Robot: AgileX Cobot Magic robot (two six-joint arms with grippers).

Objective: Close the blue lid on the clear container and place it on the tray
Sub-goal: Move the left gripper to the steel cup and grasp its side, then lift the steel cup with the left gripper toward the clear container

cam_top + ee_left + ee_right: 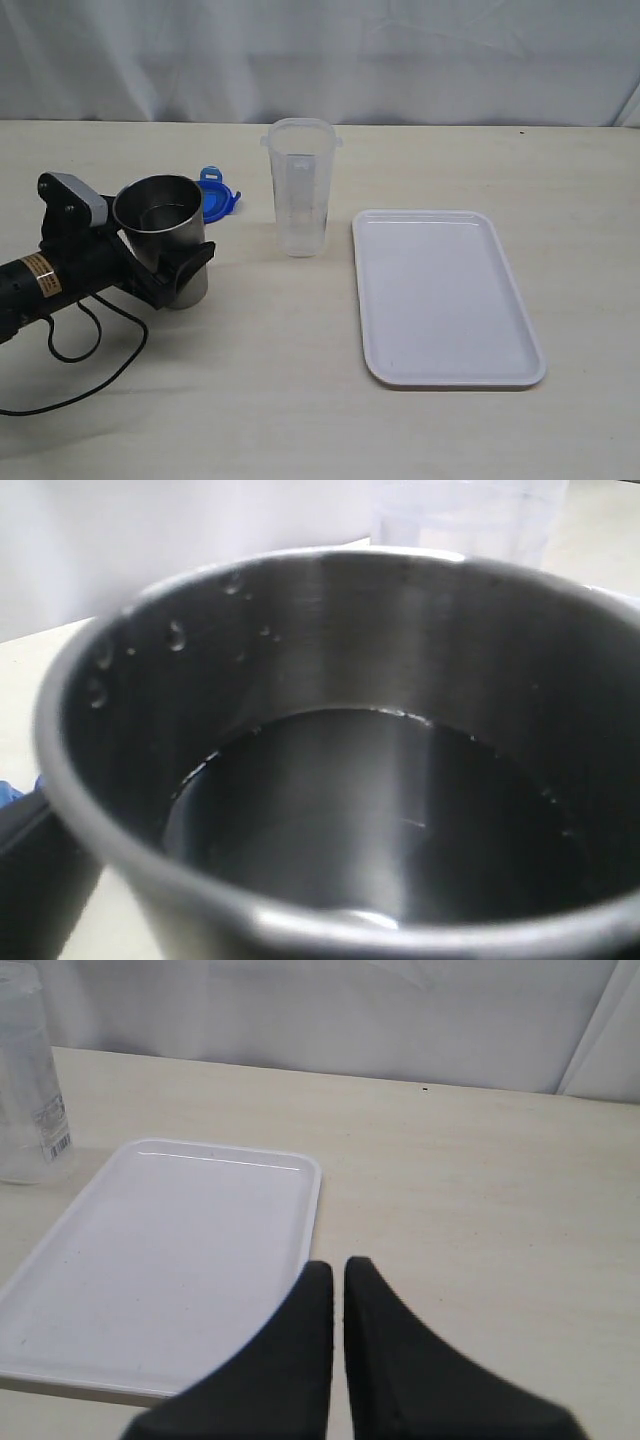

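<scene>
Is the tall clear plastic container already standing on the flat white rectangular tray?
No, the clear container stands on the table beside the white tray, apart from its rim.

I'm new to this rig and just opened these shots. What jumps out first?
The steel cup, holding liquid, stands at the left of the exterior view, with the left gripper spread wide around it. In the middle the clear container stands upright and lidless, the blue lid lying behind the cup. The tray lies to the right, the shut right gripper hovering by it.
</scene>
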